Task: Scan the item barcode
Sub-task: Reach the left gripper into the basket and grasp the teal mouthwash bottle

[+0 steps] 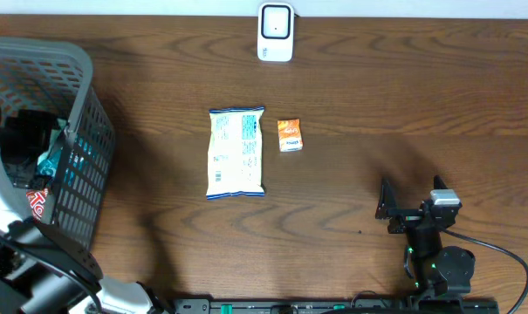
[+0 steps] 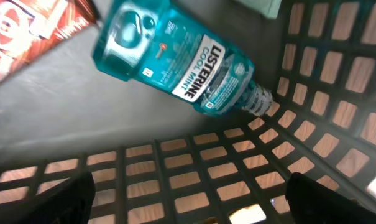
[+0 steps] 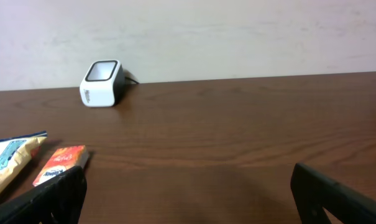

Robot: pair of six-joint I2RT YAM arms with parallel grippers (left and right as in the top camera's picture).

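At far left, the left gripper [image 2: 188, 200] dips into the basket [image 1: 82, 166], jaws wide, facing the mouthwash bottle [image 2: 181, 62]; at lower right, the right gripper [image 1: 387, 208] sits level, spread wide, empty.

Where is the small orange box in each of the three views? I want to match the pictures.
Overhead: the small orange box lies near the middle of the table, just right of the white snack bag.
Left wrist: not in it; only the inside of the basket shows.
Right wrist: low at the left, beside the bag.
Shared landmark: the white scanner, at the far table edge in those two views.
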